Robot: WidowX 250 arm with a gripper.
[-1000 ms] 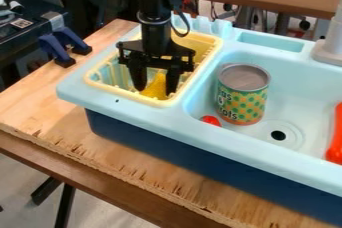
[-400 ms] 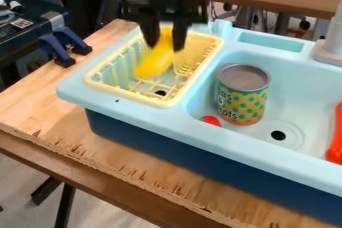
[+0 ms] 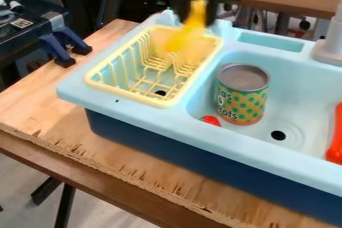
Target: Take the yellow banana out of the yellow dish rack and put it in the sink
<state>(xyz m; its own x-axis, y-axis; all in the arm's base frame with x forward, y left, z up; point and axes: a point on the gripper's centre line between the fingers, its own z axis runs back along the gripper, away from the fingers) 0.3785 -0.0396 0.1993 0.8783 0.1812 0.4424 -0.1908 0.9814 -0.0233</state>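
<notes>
Camera view shows, nearest to us, a wooden board (image 3: 107, 157), on which stands a light blue toy sink (image 3: 220, 150). Inside its basin, a small red thing (image 3: 212, 120) is lying beside a can (image 3: 242, 103). Farther back, a pale yellow rack (image 3: 127, 95) sits in the other compartment. Over the far part of this rack hangs a yellow object (image 3: 180, 40), blurred, and the black gripper (image 3: 196, 18) is grasping it. I judge that the picking up is already done; the setting down and the release are left, but where, I cannot tell
</notes>
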